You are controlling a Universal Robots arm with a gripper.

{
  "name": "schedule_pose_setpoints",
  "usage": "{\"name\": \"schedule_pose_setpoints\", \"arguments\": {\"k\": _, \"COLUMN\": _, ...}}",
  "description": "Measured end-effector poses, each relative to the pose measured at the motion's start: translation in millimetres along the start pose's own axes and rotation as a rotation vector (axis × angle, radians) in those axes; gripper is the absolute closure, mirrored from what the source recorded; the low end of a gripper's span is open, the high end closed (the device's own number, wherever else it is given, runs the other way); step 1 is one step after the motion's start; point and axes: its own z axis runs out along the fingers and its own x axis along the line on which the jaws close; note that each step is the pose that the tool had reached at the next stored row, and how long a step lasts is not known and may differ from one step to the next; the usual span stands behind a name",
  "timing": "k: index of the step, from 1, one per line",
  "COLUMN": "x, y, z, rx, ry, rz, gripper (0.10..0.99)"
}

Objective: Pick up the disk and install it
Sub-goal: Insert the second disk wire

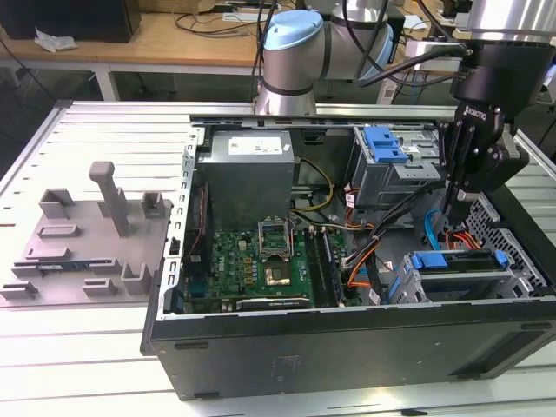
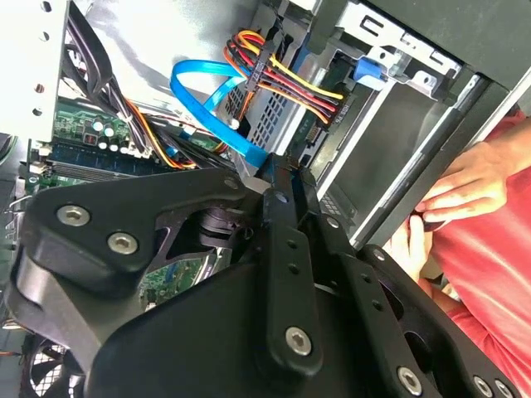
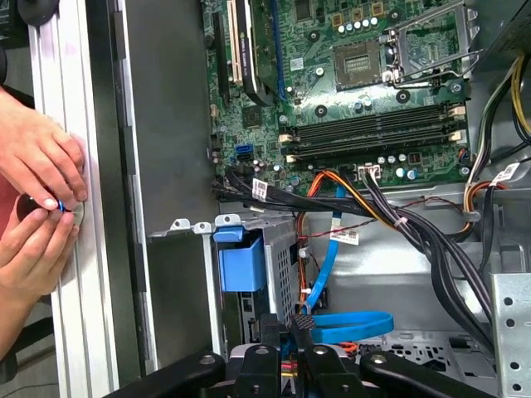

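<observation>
Down inside the open computer case (image 1: pixel 347 347), the pincer (image 1: pixel 452 204) hangs above the drive cage with its fingers closed on something thin. Just below, the disk (image 1: pixel 458 261) sits in that cage, near a thin blue cable (image 3: pixel 353 325).

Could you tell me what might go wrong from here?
The gripper hangs low inside the computer case, close to the blue cable and the bundled wires; it could snag them. A person's hands rest at the case's edge, so a sudden arm move could hit them.
</observation>
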Motion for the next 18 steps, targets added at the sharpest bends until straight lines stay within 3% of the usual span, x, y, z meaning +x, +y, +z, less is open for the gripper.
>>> {"name": "schedule_pose_setpoints", "arguments": {"k": 10, "x": 0.7, "y": -0.1, "z": 0.7, "rx": 0.0, "ry": -0.0004, "rz": 0.0, "gripper": 0.925}}
{"name": "schedule_pose_setpoints", "arguments": {"k": 15, "x": 12.3, "y": -1.0, "z": 4.7, "rx": -0.001, "ry": -0.0179, "rz": 0.0, "gripper": 0.925}}
{"name": "schedule_pose_setpoints", "arguments": {"k": 18, "x": 20.4, "y": -1.6, "z": 7.6, "rx": -0.002, "ry": -0.0384, "rz": 0.0, "gripper": 0.925}}
